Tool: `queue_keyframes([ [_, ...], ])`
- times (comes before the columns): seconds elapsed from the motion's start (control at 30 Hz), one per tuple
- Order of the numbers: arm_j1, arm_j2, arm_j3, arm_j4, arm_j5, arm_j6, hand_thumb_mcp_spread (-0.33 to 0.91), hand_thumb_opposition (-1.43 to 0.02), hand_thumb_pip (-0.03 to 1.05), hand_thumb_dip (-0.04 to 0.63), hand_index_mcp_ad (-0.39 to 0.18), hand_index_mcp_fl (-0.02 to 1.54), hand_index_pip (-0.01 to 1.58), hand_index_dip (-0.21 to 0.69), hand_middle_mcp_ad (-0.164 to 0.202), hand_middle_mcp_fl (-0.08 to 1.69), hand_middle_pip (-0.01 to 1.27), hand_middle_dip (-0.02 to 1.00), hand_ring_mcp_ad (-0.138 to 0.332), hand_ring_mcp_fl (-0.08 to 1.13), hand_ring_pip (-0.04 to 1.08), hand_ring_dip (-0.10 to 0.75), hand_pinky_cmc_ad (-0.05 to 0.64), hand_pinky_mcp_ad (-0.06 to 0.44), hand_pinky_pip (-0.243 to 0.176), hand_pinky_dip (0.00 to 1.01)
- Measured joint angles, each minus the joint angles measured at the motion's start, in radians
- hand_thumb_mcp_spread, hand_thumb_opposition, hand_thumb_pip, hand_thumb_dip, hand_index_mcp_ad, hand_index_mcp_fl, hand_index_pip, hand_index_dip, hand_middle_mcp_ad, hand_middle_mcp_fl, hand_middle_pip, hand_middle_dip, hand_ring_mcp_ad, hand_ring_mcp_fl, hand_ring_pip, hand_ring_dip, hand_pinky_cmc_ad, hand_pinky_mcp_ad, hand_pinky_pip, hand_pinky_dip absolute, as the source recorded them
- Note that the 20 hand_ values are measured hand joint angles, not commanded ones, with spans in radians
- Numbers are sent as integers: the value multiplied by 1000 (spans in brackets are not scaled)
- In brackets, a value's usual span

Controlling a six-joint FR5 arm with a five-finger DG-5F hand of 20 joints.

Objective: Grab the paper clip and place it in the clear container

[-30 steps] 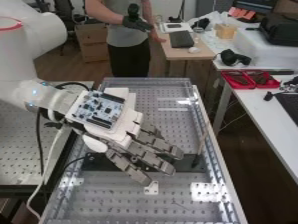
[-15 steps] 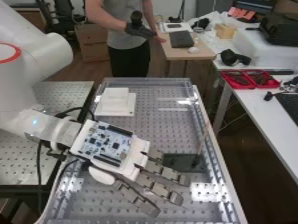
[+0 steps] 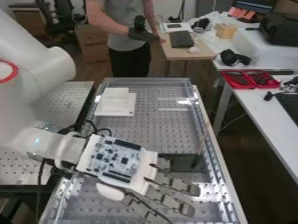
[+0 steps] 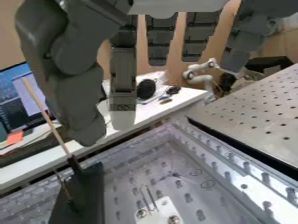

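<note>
Apparently, a thin piece [image 4: 175, 175] with two small loops is seen lying on the perforated floor of the clear-walled tray [image 3: 216, 150]; whether it is the paper clip cannot be told for certain. Near it, a white bracket [image 4: 158, 214] with two thin metal prongs is set on the same floor. By the tray's side wall, a dark block [image 3: 183, 161] is placed, with a thin wooden stick [image 3: 204, 131] slanting up from it. Over this end of the tray, the hand [image 3: 176, 185] is held palm down, its fingers straight and slightly apart, with nothing seen clasped. On its back, a circuit board [image 3: 114, 160] is mounted. Farther off in the tray, white blocks [image 3: 115, 103] are stacked, and beyond it a red bin [image 3: 237, 80] is kept on a white table [image 3: 263, 102].
</note>
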Motion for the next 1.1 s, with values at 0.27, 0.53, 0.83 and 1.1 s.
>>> queue_keyframes([
  [0.27,-17,-46,49,-11,-47,-16,424,-831,602,227,-138,333,1438,120,24,16,131,175,122,0,89,112,330,274,-75,220],
  [0.53,-33,-68,60,-11,-74,-58,436,-831,599,227,-138,321,1438,124,28,35,127,176,119,0,89,112,330,278,-59,208],
  [0.83,-42,-85,64,4,-101,-99,447,-831,597,227,-138,323,1433,124,28,35,129,182,119,0,89,112,330,278,-59,204],
  [1.1,-42,-103,83,-15,-133,-126,449,-833,632,253,-155,274,1395,119,24,37,129,182,119,0,89,112,330,278,-59,204],
])
